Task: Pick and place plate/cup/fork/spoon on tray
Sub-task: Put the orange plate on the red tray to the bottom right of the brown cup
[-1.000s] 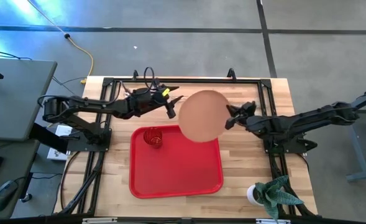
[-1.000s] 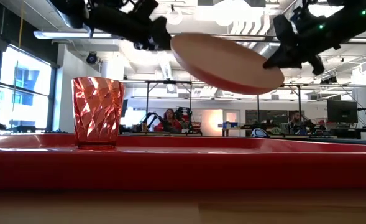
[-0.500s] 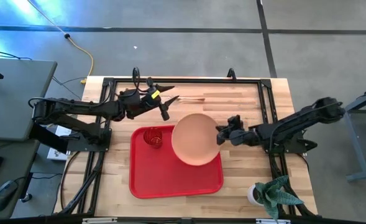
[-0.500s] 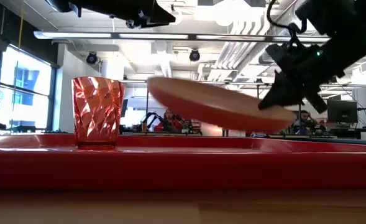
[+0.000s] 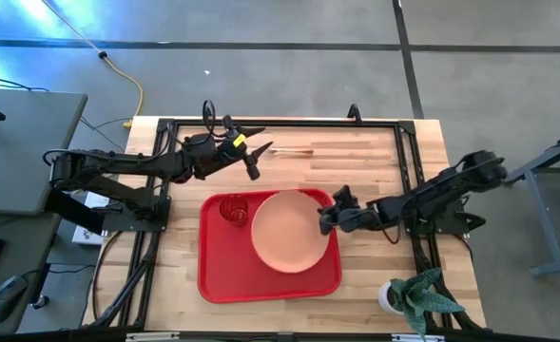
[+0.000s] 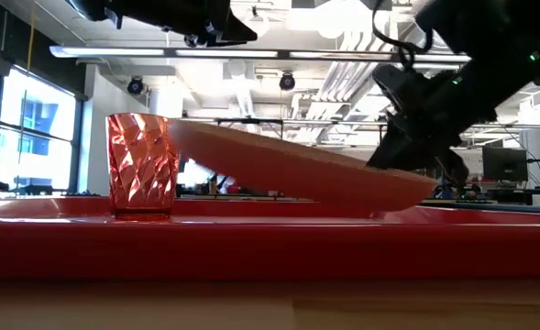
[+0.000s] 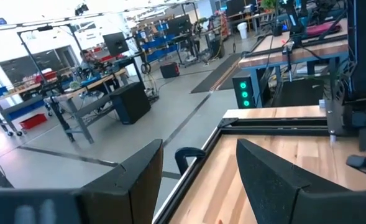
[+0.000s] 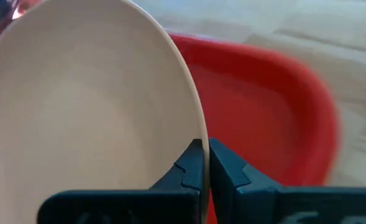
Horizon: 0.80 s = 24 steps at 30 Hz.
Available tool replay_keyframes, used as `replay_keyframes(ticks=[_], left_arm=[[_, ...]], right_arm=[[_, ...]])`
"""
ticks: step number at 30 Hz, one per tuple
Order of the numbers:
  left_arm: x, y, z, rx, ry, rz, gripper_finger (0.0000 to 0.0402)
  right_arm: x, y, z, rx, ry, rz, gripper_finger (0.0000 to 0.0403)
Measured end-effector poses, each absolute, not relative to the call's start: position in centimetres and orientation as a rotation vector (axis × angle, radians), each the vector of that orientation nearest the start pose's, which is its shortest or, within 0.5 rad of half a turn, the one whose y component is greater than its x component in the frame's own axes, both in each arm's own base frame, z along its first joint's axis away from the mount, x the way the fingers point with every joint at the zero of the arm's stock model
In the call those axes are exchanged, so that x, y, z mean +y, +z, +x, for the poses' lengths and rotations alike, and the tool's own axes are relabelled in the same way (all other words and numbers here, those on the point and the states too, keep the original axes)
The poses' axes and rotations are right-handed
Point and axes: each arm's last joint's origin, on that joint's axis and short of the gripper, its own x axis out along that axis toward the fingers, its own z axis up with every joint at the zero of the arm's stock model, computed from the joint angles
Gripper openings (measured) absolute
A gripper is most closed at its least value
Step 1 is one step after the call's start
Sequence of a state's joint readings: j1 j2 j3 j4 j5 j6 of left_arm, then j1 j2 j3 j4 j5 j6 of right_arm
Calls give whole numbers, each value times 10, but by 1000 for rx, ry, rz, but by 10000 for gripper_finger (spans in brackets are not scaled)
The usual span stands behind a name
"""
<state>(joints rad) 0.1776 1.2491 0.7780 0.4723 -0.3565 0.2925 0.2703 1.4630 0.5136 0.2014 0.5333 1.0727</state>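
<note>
The salmon-pink plate (image 5: 285, 231) is over the red tray (image 5: 224, 275), tilted; its right side is low at the tray's rim height and its left side is raised beside the orange-red cup (image 5: 234, 210), which stands upright in the tray's far left corner. My right gripper (image 5: 325, 219) is shut on the plate's right edge. My left gripper (image 5: 258, 153) is open and empty, held above the table beyond the tray's far edge. A slim utensil with an orange handle (image 5: 295, 150) lies on the table just right of it; fork or spoon, I cannot tell. My right gripper pinches the plate's rim (image 8: 197, 134) between its two fingers, one on the upper face and one underneath, on the plate's right side. The fingers come slanting down from the table's right. The plate (image 6: 288, 170) slopes down toward the gripper; the tray's near rim hides whether its low edge touches the tray.
A black metal frame (image 5: 289, 123) runs round the table's far part and sides. A potted plant (image 5: 411, 298) stands at the near right corner. Bare tray floor (image 5: 260, 280) lies on the plate's near side.
My right gripper has carried the plate down and toward the near-left, from above the tray's far right corner to low over the tray. The plate has flattened a little, right side still lower. My left gripper has drawn back a little toward the left and far edge, staying open.
</note>
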Motion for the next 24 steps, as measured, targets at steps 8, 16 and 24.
replay_keyframes(ticks=[8,16,24], left_arm=[[59,296,271,75,530,283,195],[59,296,271,83,529,284,195],[59,295,271,86,528,283,195]], right_arm=[[60,145,269,556,-571,691,0],[63,140,275,625,-586,704,0],[63,139,275,623,-603,743,0]])
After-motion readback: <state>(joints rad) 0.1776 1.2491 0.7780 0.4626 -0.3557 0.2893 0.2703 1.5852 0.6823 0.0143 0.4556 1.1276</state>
